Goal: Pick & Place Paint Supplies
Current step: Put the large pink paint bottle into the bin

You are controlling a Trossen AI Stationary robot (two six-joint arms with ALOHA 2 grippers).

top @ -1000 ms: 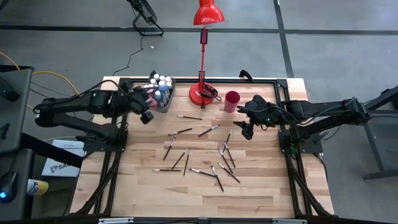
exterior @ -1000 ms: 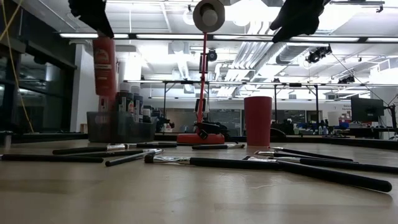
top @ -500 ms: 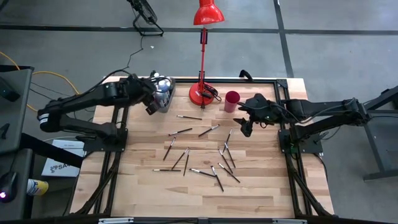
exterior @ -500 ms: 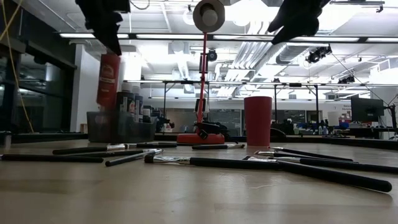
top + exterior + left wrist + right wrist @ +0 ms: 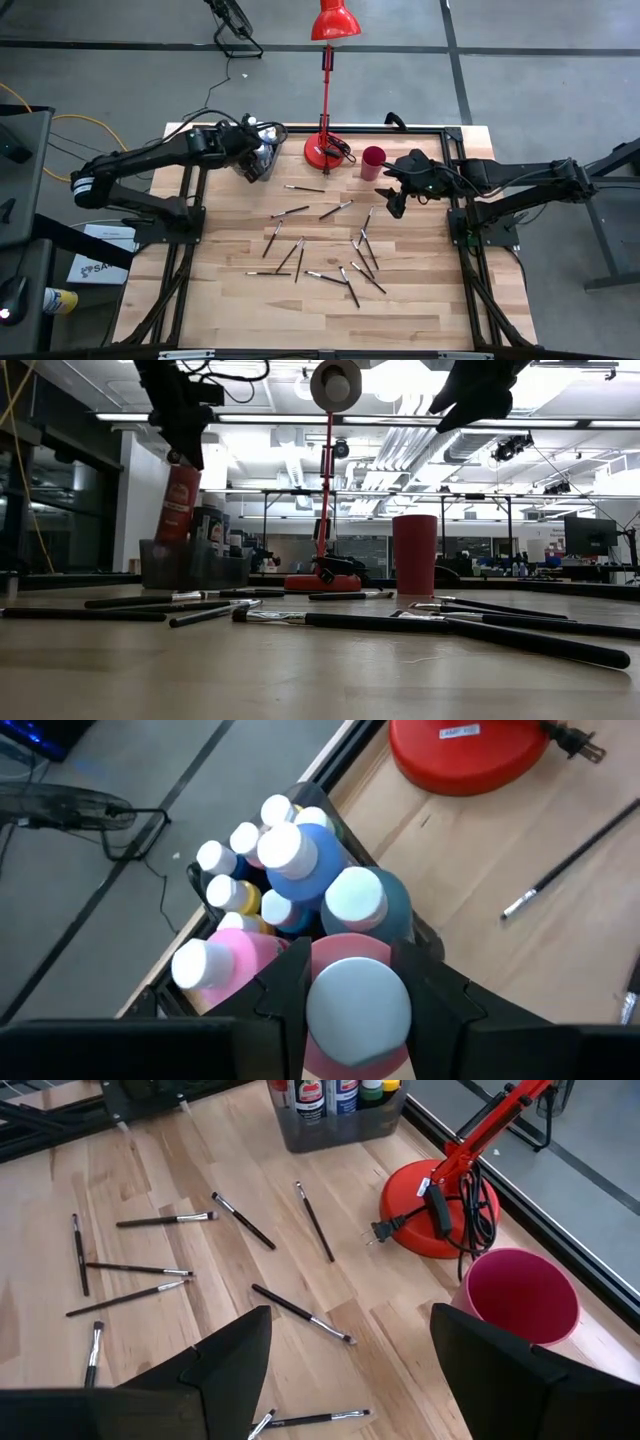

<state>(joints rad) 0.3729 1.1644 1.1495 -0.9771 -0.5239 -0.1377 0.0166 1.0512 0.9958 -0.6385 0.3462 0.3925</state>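
Paint bottles (image 5: 300, 855) crowd grey bin (image 5: 268, 160); red cup (image 5: 520, 1295) seemingly empty.

The surface (image 5: 230, 310) is pale wood with light and darker planks, edged by a black frame. The lamp (image 5: 326, 150) is bright red with a black cord. The cup (image 5: 518, 1298) is dark pinkish red. The bin (image 5: 190, 565) is translucent grey. The bottles (image 5: 300, 870) in it are pink, blue, yellow and teal, all with white caps. The pink bottle (image 5: 355, 1010) held by the black left hand (image 5: 355, 995) has a white cap. The brushes (image 5: 240, 1220) have dark handles and silver collars. The right hand (image 5: 345, 1360) is black. The floor (image 5: 560, 90) is grey with dark lines.
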